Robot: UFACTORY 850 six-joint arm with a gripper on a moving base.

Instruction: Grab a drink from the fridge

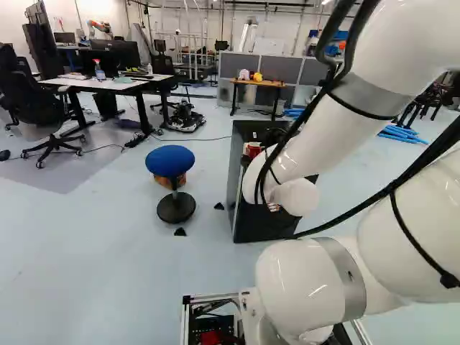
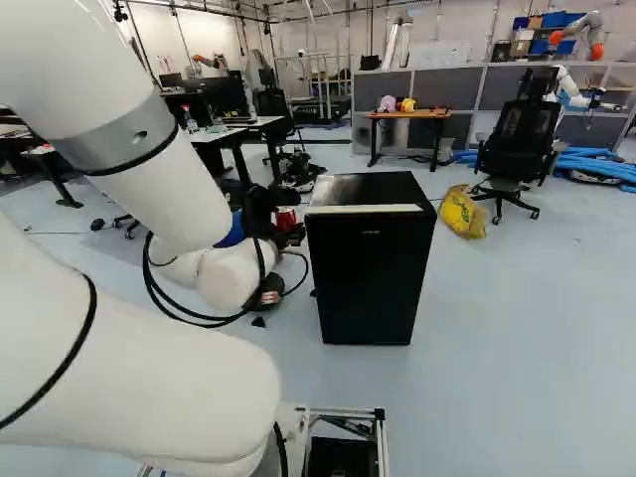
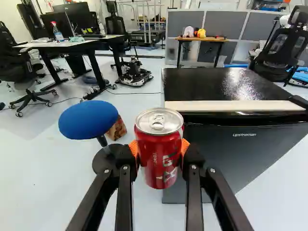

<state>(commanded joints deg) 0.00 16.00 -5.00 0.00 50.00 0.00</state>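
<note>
In the right base view my gripper (image 2: 284,225) is partly hidden by the arm, with a red can (image 2: 287,215) at its fingers. The wrist view shows the gripper (image 3: 159,154) shut on the red drink can (image 3: 159,163), an orange pad on either side; the can is upright, its silver top facing the camera. The black fridge (image 3: 240,144) stands just beyond and beside the can, apart from it, its door closed. In the left base view, the arm covers part of the fridge (image 1: 251,223).
A blue-topped stool (image 3: 89,119) stands beside the fridge, a small box behind it. Desks (image 1: 108,83) and office chairs are farther off. A yellow bag (image 2: 463,212) lies on the floor past the fridge. Another robot (image 2: 568,89) is at the back.
</note>
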